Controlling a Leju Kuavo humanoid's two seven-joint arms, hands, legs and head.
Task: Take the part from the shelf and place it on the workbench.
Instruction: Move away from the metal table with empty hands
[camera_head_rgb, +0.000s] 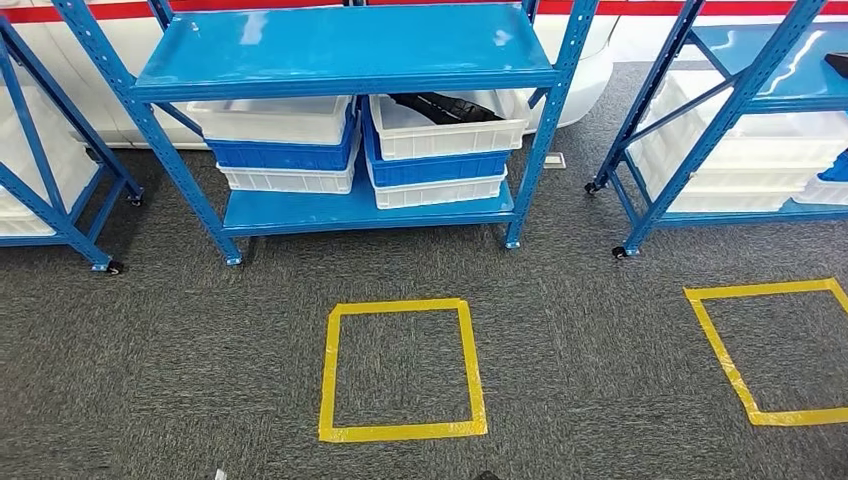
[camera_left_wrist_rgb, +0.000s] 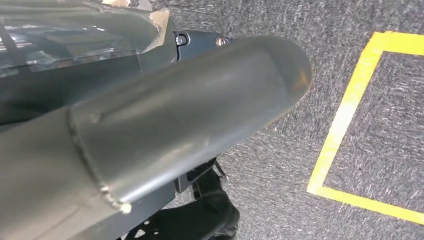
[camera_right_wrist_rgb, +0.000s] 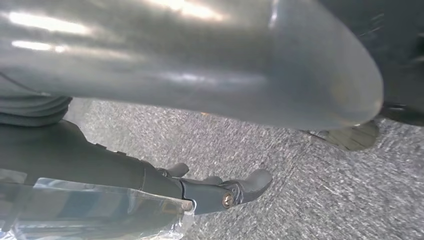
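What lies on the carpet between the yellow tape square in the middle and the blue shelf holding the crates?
Only bare grey carpet separates the yellow tape square from the blue shelf, as the head view shows.

My head camera looks forward and down from high up at the grey carpet (camera_head_rgb: 560, 330), a yellow tape square (camera_head_rgb: 402, 370) and the blue shelf (camera_head_rgb: 350, 60) beyond. Each wrist camera sits close behind its hanging hand, aimed down at that same carpet; my left hand (camera_left_wrist_rgb: 150, 135) has tape just past it.
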